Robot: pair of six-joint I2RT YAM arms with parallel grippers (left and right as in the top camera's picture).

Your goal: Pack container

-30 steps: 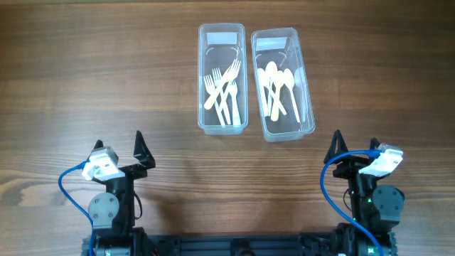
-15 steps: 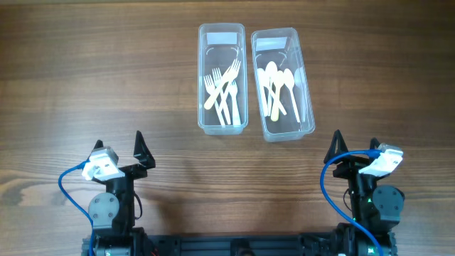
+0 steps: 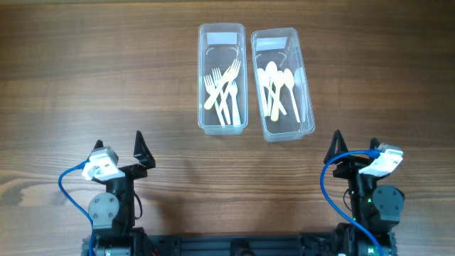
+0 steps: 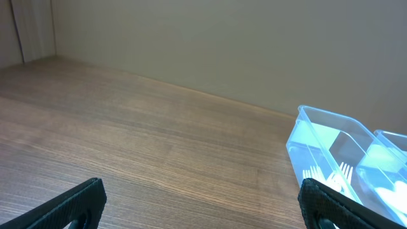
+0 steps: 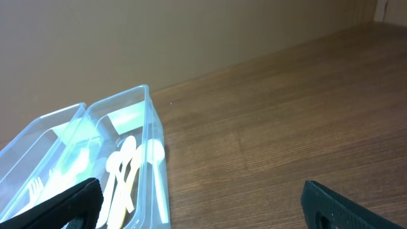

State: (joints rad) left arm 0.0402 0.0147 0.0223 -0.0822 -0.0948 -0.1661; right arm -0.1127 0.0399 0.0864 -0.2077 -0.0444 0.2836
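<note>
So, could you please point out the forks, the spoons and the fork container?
Forks (image 3: 224, 92): overhead view, middle of the pile.
Spoons (image 3: 276, 89): overhead view, middle of the pile.
Fork container (image 3: 200, 78): overhead view, its left wall.

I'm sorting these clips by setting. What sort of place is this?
Likely a robot test bench rather than a kitchen: a wood-grain table, a plain wall behind it, and a clear tub of forks beside a clear tub of spoons.

Wooden bench (image 3: 85, 85) carries two clear containers side by side, upper centre of frame: fork container (image 3: 213, 57) frame-left, spoon container (image 3: 284, 131) frame-right.
</note>
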